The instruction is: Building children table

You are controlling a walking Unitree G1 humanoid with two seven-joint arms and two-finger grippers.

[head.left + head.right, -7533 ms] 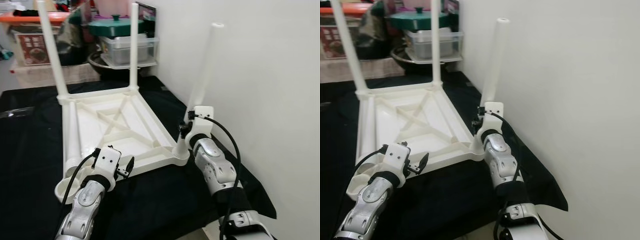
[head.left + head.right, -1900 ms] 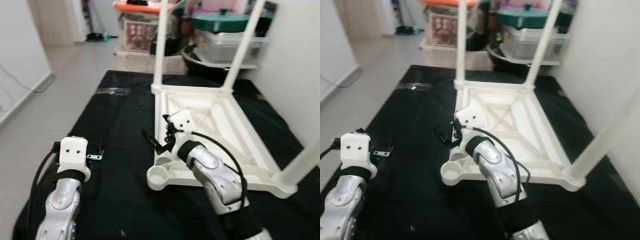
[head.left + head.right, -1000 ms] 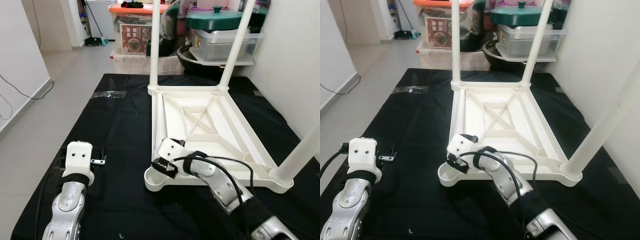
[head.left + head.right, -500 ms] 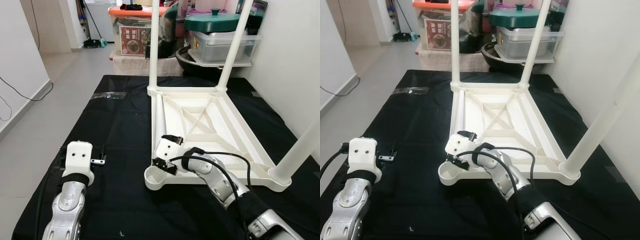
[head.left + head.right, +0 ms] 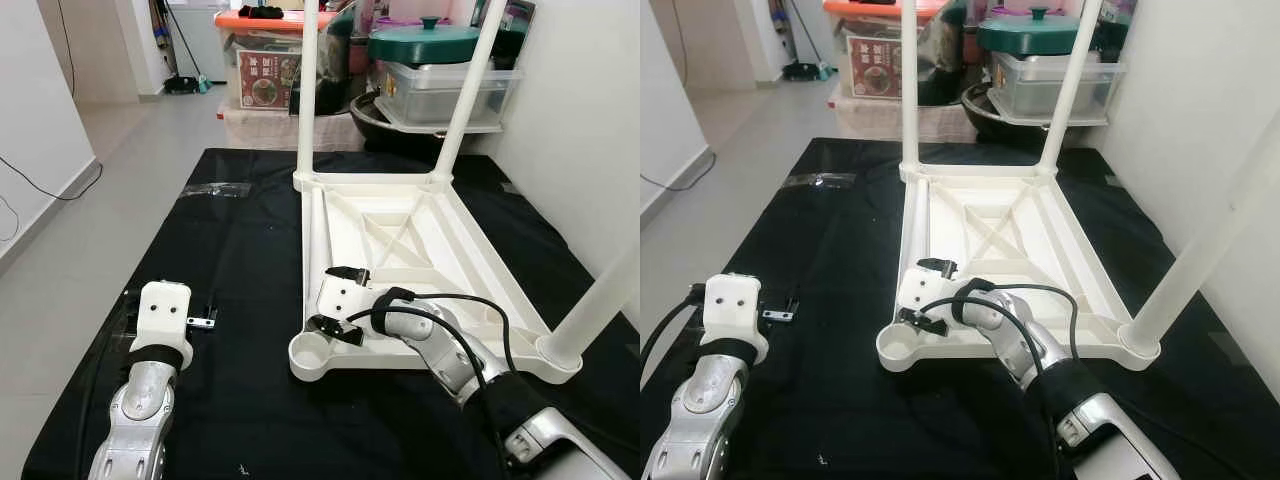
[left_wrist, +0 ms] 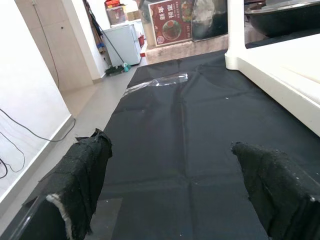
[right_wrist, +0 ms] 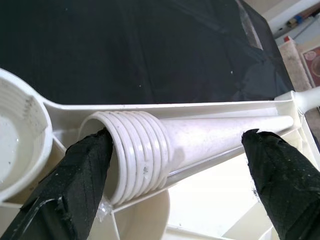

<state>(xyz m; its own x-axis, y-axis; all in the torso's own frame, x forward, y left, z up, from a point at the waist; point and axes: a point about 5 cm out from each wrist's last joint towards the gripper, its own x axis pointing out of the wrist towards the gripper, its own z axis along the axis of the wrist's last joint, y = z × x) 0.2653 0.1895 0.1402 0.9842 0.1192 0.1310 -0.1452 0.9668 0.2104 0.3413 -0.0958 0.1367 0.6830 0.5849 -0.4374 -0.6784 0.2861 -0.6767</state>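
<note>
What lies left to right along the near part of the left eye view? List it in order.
Left pincer → empty leg socket → right pincer by the loose table leg → fitted near-right leg.

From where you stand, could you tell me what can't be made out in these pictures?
- Tops of the fitted table legs: cut off by the head views' top edge.
- Red box label: too small to read.
- Left gripper touches nothing.
</note>
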